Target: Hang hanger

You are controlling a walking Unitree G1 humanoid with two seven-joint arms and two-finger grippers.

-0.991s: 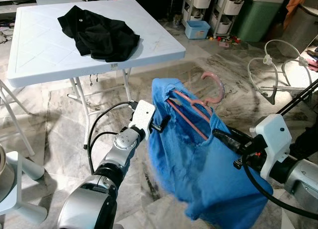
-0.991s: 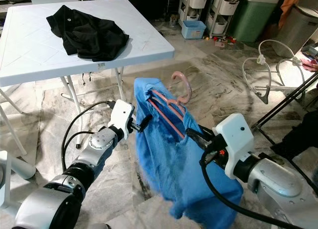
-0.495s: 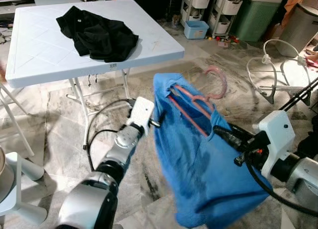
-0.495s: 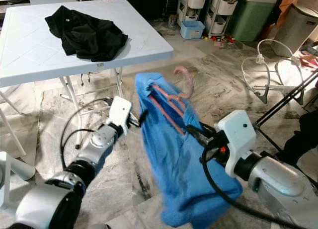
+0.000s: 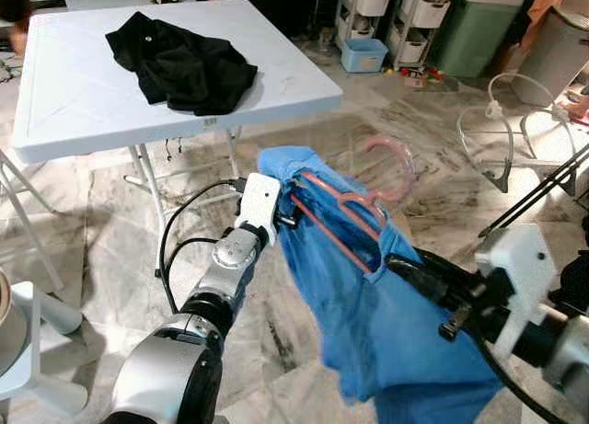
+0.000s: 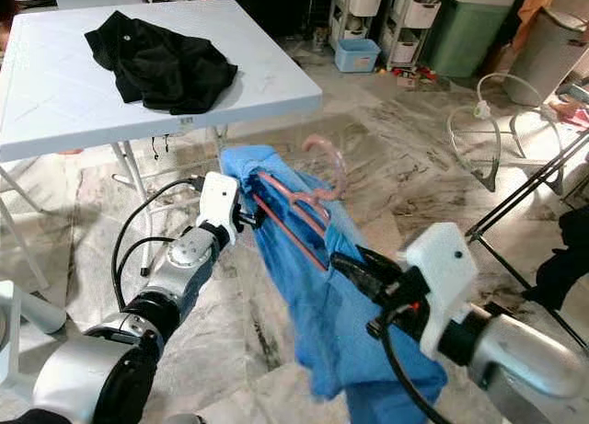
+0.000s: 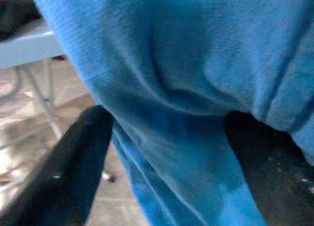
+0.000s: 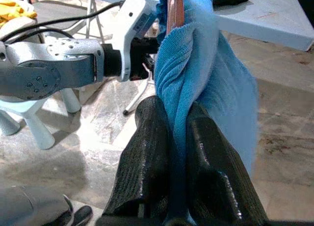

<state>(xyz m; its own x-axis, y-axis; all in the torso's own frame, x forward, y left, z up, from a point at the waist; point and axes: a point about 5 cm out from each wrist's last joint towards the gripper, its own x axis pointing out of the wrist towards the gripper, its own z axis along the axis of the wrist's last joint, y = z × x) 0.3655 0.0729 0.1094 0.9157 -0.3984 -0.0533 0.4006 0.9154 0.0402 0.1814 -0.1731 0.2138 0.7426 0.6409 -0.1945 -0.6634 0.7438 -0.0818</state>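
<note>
A blue garment (image 5: 386, 314) on a pink hanger (image 5: 345, 217) hangs in the air between the two grippers, above the marbled floor (image 5: 110, 249) in front of the white table (image 5: 74, 93). The left gripper (image 5: 287, 220) is open around the upper end of the cloth: its black fingers (image 7: 73, 172) sit either side of a thick blue fold. The right gripper (image 8: 171, 133) is clamped on a ribbed fold lower down, its textured black fingers (image 8: 142, 172) pressed together on the fabric. The hanger's thin pink bars run diagonally from the left gripper down toward the right one, and its curved hook (image 5: 396, 162) rises away from the robot. A crumpled black garment (image 5: 184, 65) lies near the table's far edge.
</note>
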